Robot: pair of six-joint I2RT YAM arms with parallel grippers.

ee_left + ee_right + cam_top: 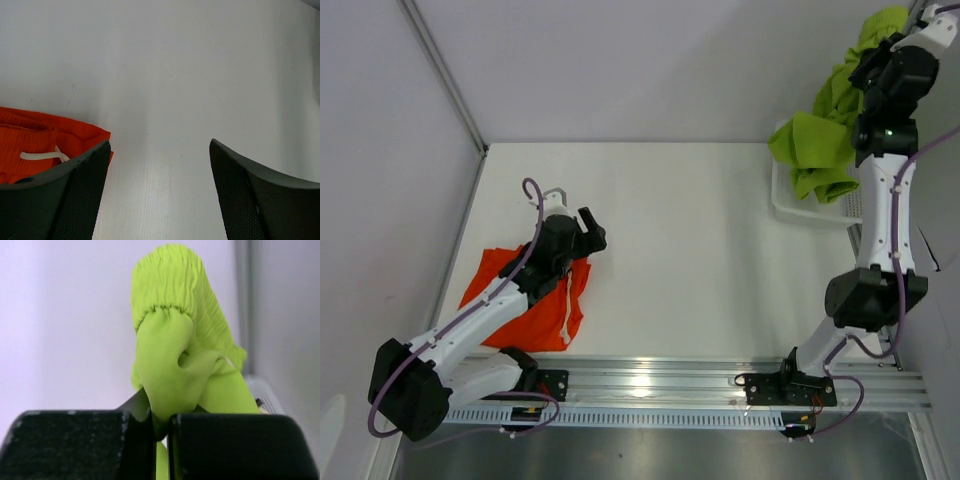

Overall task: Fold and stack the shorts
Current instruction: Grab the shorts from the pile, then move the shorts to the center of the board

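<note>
The orange-red shorts (498, 292) lie flat at the table's front left, partly under my left arm, white drawstring (566, 318) trailing off their right side. In the left wrist view their corner (30, 145) shows at the left. My left gripper (592, 233) is open and empty over bare table just right of them (159, 165). My right gripper (876, 58) is raised high at the back right, shut on the lime green shorts (828, 130), which hang bunched down over the basket. In the right wrist view the green fabric (172, 355) is pinched between the fingers.
A white mesh basket (790, 205) stands at the table's right edge under the hanging green shorts. A metal rail (660, 385) with both arm bases runs along the near edge. White walls close the back and left sides.
</note>
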